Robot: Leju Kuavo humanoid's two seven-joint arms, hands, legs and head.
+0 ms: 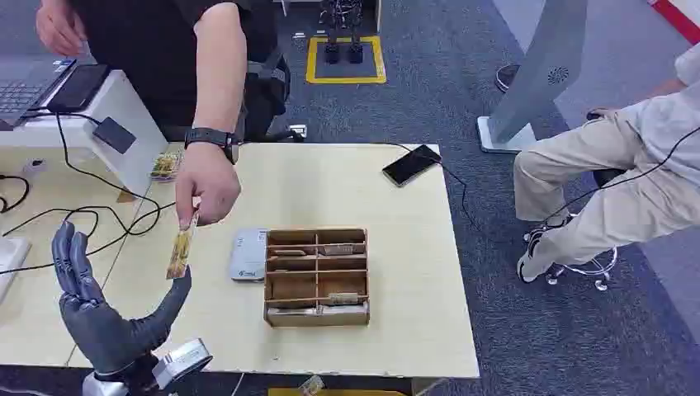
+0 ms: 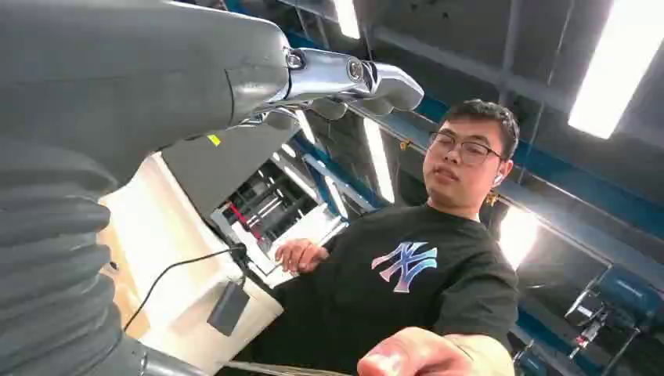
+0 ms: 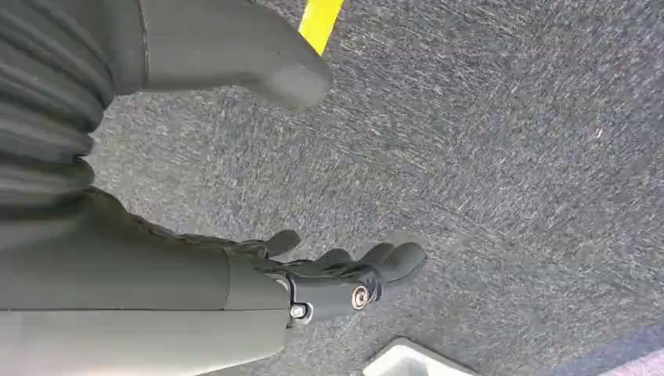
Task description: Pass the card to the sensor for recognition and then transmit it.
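Left hand [image 1: 103, 318] up and waiting, card [image 1: 181, 246] not yet handed over.
Its fingers [image 1: 70, 264] stand spread and upright with the thumb stretched toward the card, holding nothing; a person's hand [image 1: 206, 186] pinches the card by its top edge and dangles it just above the thumb tip, between thumb and fingers, close but apart as far as the head view shows. So the task looks barely begun: taking the card, showing it to the grey sensor [image 1: 248, 254] lying on the tabletop [image 1: 396, 272] beside the wooden tray [image 1: 317, 276], and passing it on all remain. Right hand [image 3: 344, 278] hangs over the carpet, fingers open and holding nothing.
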